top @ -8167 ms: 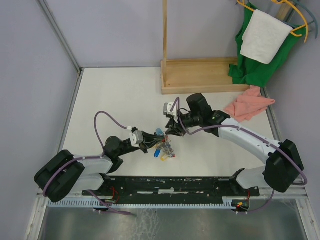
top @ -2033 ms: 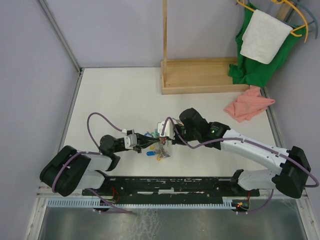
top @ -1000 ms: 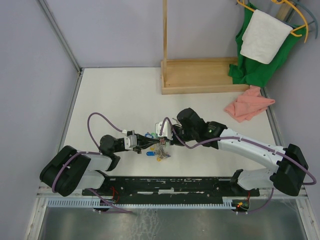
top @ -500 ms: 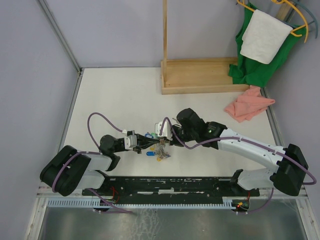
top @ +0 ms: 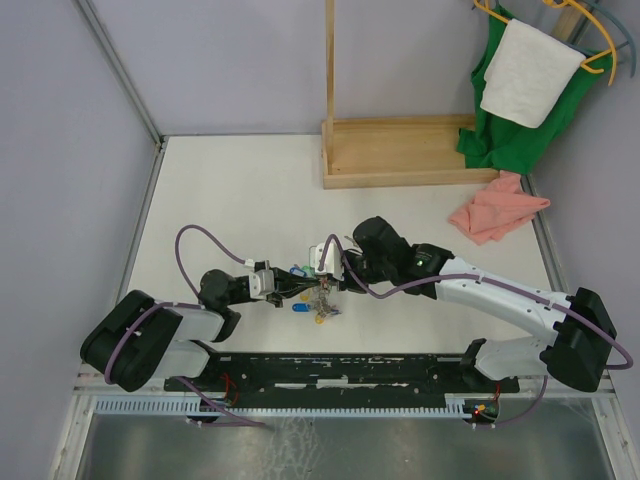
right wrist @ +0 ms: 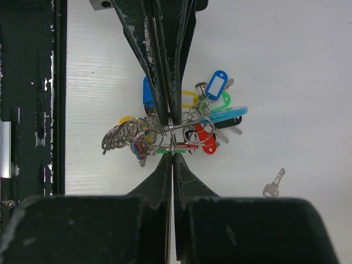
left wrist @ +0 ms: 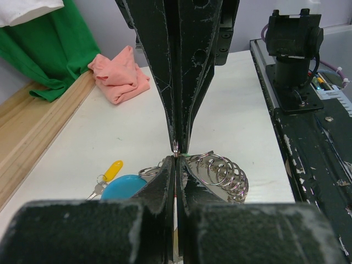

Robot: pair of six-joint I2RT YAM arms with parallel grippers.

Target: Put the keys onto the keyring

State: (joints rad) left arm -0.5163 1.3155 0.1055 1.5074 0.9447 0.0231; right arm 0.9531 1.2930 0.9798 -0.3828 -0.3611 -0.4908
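- Step in hand: threading. The left claw (left wrist: pixel 175 160) and the right claw (right wrist: pixel 172 158) meet tip to tip over the bunch, near the front middle of the desk (right wrist: pixel 286 66).
- Both claws are pressed together. Each nips thin grey wire that appears to belong to the keyring (right wrist: pixel 231 114). Whether a key's own small loop is also caught there is too fine to tell.
- The keyring is held up off the desk, with its long axis running across the right wrist view. A stack of small rings (right wrist: pixel 124 137) sits at its left end, and the coloured tags and the light-blue band fan out to the right.
- The red-tagged key (right wrist: pixel 204 138) lies within the bunch, just right of the pinch. The yellow-tagged key (left wrist: pixel 111 169) lies at the edge of the bunch. In the left wrist view it slants, tag up-right and metal end down-left.
- A loose key (right wrist: pixel 273 185) lies on the desk well apart from the bunch. It also slants, with what looks like its head lower-left and its blade upper-right.
- Next move, as I judge it: one claw holds the wire steady while the other works a key's loop along it. The loose key will then need fetching, which calls for a fine, low pinch.
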